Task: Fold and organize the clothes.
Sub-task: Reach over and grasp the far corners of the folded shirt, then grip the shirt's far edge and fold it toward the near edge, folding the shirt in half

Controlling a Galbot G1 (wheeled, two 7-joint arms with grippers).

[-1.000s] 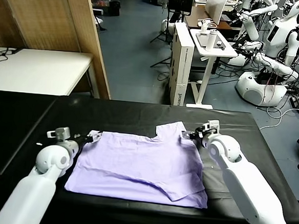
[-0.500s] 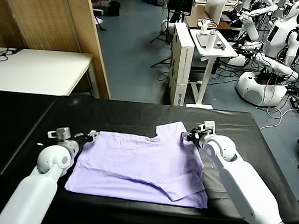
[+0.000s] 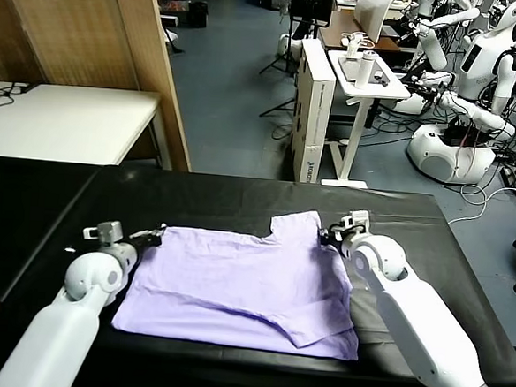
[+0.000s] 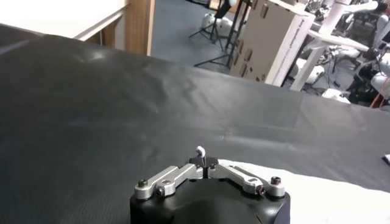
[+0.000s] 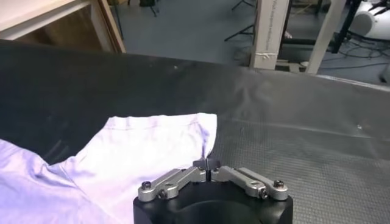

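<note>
Evidently both grippers stood closed: right gripper apparently pinching the T-shirt sleeve edge, left gripper at the opposite corner; the shirt lay flat between them on the table.

The head view is taken from above and behind both arms, facing forward and down over the black table, with the lab floor and other robots seen beyond its far edge. The left wrist view is taken close and low behind the left gripper, looking along the table top toward the white cardboard box, while the right wrist view is set likewise just behind the right gripper, facing the same far side. The lavender T-shirt, the table surface and that upright box are shared by all three views.
</note>
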